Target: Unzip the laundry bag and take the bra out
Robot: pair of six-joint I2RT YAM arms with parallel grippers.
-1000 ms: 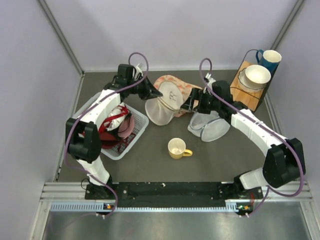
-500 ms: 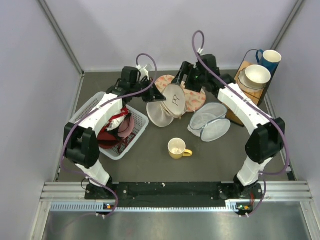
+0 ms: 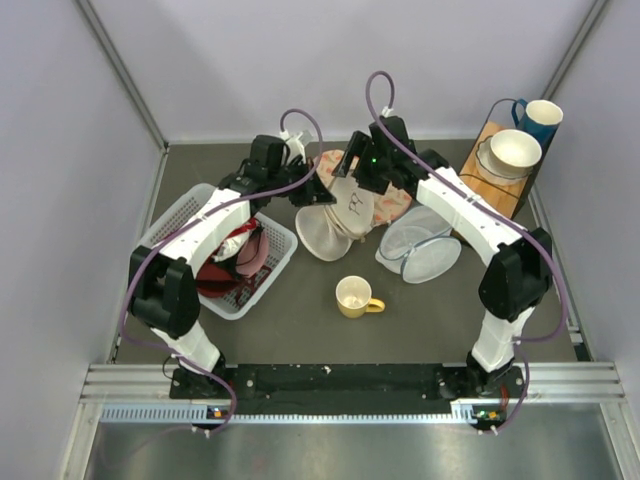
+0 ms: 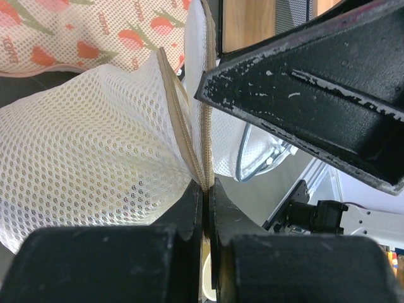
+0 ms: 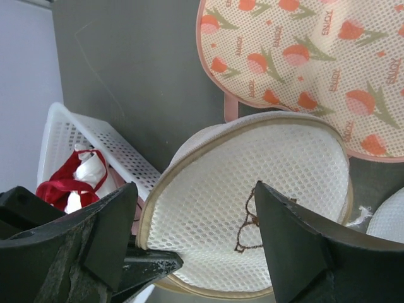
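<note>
The cream-white mesh laundry bag (image 3: 325,232) lies mid-table, its top tilted up and bearing a small dark mark (image 5: 246,224). My left gripper (image 3: 318,195) is shut on the bag's beige zipper rim (image 4: 205,180) at the bag's left side. My right gripper (image 3: 348,180) is open just above the bag's top (image 5: 252,189), one finger (image 5: 107,233) at its left edge and the other (image 5: 290,246) by the mark. It also shows in the left wrist view as black fingers (image 4: 303,82) close over the rim. The yellow bra is hidden.
A flat pink patterned pouch (image 3: 388,200) lies behind the bag and a bluish-grey round mesh pouch (image 3: 420,250) to its right. A yellow mug (image 3: 352,296) stands in front. A white basket (image 3: 178,215) with red and pink garments sits left. A wooden stand (image 3: 500,185) with bowls is at the back right.
My right arm has swung from the bag's right side up and over to its far side, its jaws now open above the top. My left gripper has shifted slightly right, still holding the rim.
</note>
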